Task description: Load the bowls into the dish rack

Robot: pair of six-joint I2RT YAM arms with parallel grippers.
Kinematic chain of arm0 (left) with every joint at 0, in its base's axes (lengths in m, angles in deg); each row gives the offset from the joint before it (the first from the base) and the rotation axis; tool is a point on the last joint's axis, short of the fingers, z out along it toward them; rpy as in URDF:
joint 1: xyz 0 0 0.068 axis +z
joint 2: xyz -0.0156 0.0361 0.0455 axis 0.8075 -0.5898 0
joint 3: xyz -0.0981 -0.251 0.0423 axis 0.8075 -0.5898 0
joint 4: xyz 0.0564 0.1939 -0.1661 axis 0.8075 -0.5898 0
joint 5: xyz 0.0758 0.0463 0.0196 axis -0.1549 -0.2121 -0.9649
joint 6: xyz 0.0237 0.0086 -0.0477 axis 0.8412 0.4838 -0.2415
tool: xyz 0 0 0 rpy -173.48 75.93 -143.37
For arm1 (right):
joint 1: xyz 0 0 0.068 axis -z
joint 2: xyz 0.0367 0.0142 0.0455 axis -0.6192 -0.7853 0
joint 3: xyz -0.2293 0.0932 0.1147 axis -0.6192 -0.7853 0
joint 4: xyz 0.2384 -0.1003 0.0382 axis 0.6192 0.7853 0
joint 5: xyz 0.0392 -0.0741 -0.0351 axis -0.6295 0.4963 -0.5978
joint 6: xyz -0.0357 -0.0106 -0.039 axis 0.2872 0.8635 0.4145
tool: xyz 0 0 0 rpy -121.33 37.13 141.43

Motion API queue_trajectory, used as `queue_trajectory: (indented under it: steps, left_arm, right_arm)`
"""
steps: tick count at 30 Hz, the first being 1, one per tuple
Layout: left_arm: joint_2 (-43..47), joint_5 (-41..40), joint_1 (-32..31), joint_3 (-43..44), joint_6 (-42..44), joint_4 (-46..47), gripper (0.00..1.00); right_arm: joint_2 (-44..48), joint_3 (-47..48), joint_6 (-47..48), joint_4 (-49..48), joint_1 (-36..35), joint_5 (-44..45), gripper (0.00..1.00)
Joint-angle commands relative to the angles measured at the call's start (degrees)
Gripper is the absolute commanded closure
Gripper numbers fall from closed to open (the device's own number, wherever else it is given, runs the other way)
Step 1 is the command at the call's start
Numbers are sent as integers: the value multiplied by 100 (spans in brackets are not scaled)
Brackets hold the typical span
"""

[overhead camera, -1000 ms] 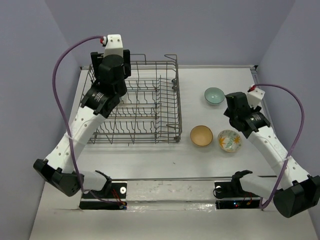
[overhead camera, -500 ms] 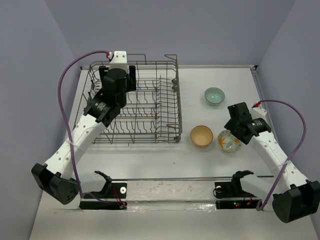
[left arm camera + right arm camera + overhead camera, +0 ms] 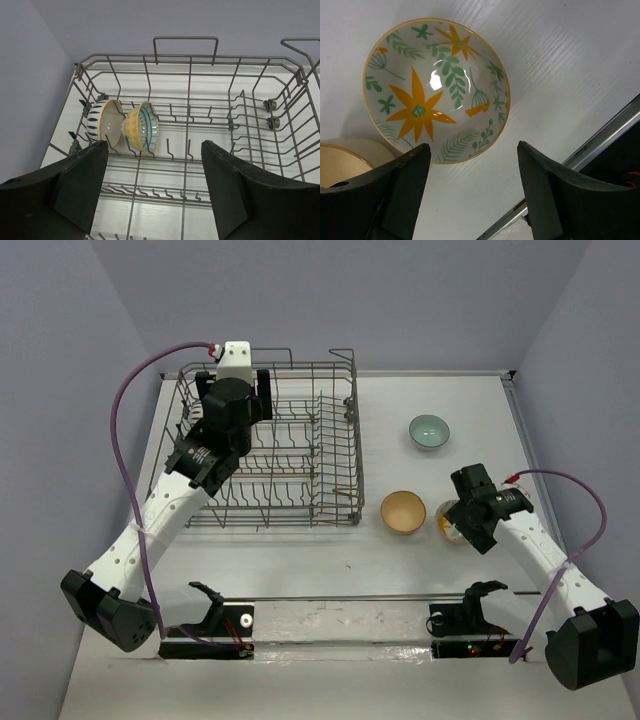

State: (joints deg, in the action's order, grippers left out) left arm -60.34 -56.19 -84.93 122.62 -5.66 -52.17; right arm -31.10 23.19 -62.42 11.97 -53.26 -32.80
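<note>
On the tabletop (image 3: 450, 570) the dish rack (image 3: 352, 440) stands left, a blue-striped bowl (image 3: 104, 126) and a yellow bowl (image 3: 141, 128) on edge in its far-left corner, the left gripper (image 3: 154, 150) spread above. Teal bowl (image 3: 429, 431), tan bowl (image 3: 402, 511) and flowered bowl (image 3: 436, 90) lie outside it; the right gripper (image 3: 472, 150) is spread over the flowered bowl

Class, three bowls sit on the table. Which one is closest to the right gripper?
The flowered bowl, with orange blooms and green leaves; the tan bowl and teal bowl are plain.
</note>
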Motion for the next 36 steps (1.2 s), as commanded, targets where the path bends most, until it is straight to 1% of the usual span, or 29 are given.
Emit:
queue_trajectory:
  steps: [1, 7, 11, 13, 20, 31, 34, 35, 36]
  left_arm:
    - [153, -58, -13, -88, -76, 306, 14]
    - [101, -49, -13, -97, -76, 307, 14]
    - [101, -41, -13, -105, -76, 307, 14]
    - [83, -41, -13, -114, -76, 307, 14]
    - [48, -32, -13, -123, -85, 307, 14]
    - [-5, -32, -13, -123, -85, 307, 14]
    - [-31, -32, -13, -123, -85, 307, 14]
    - [-40, -23, -13, -114, -77, 307, 14]
    - [-49, -23, -13, -114, -85, 298, 14]
  right_arm:
    - [-11, -186, -528, 123, 33, -119, 25]
    - [-55, -397, -731, 26, 33, -198, 26]
    - [-64, -424, -827, -35, 33, -154, 30]
    - [-38, -441, -898, -79, 33, -137, 34]
    - [-82, -634, -977, -351, 33, -172, 40]
    - [-275, -986, -1021, -879, 33, -163, 42]
    - [-301, -1013, -1021, -1001, 33, -32, 49]
    - [-301, -1013, -1021, -1002, 33, -5, 54]
    - [-301, -1013, -1030, -1019, 33, 47, 56]
